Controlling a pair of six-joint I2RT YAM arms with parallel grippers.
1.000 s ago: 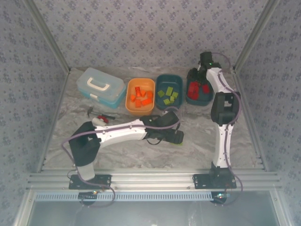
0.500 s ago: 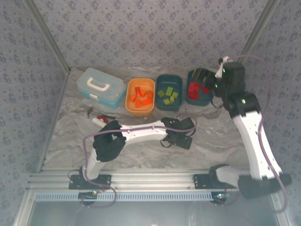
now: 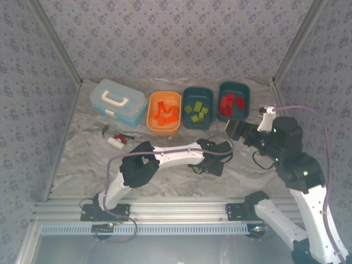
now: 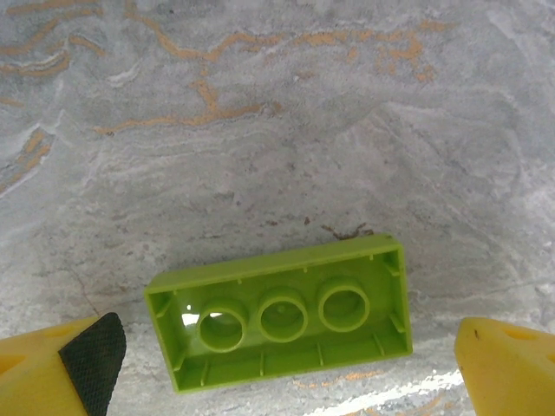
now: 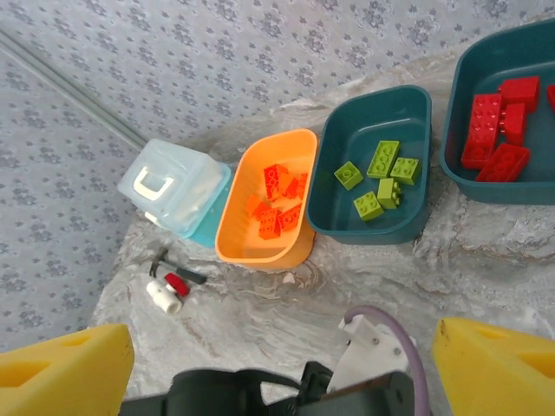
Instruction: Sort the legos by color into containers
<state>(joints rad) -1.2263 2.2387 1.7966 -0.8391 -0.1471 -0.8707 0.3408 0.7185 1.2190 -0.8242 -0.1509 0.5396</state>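
under the gaping left hand (image 4: 284,373) lies a lime lego (image 4: 277,314); right hand (image 5: 279,374) spread, empty.

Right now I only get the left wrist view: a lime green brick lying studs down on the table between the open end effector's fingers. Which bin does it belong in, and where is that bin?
Observer: The middle bin, dark teal, holds lime green bricks. It sits beyond the left end effector, away from the robot.
Operator: What's on either side of it?
Observer: On its left, an orange bin with orange bricks; on its right, a teal bin with red bricks.
Operator: Is the other arm in my way?
Observer: The right end effector hangs open and empty just short of that teal bin, off to the right of the middle bin.
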